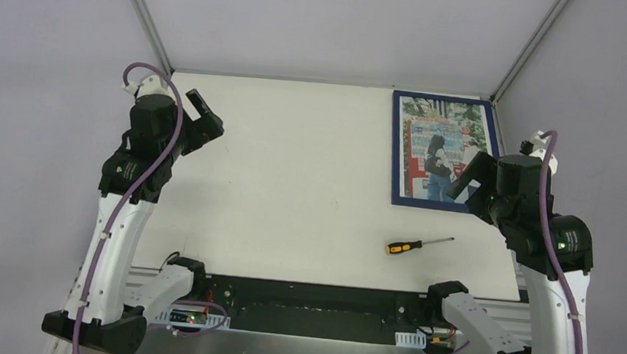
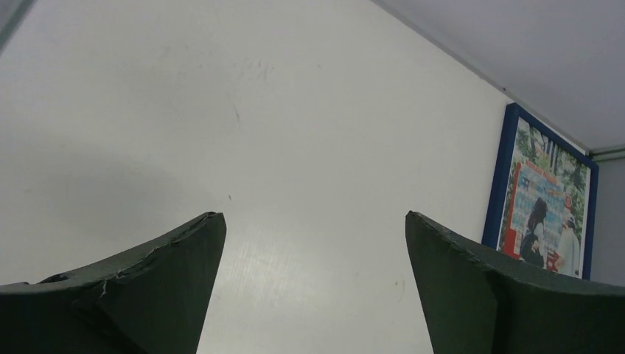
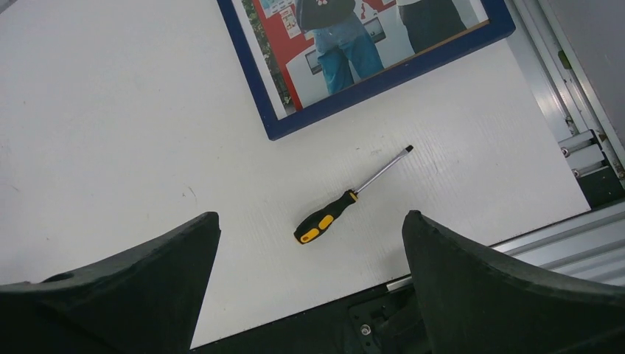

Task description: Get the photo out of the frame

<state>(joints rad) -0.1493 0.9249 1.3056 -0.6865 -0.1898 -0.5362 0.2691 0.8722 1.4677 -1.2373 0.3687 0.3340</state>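
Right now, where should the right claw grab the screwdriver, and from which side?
Probably the black-and-yellow handle of the screwdriver, from straight above, jaws across its width: it lies flat on the table, and the handle is its thickest part.

My right pincer (image 3: 311,218) spread wide above the white bench (image 3: 110,110), dark fingers (image 3: 110,295) at both lower corners, black-and-yellow screwdriver (image 3: 352,194) lying flat, tip toward the blue frame (image 3: 390,77), near but apart, photo (image 3: 346,44) inside the frame, metal rail (image 3: 560,88) at the bench edge
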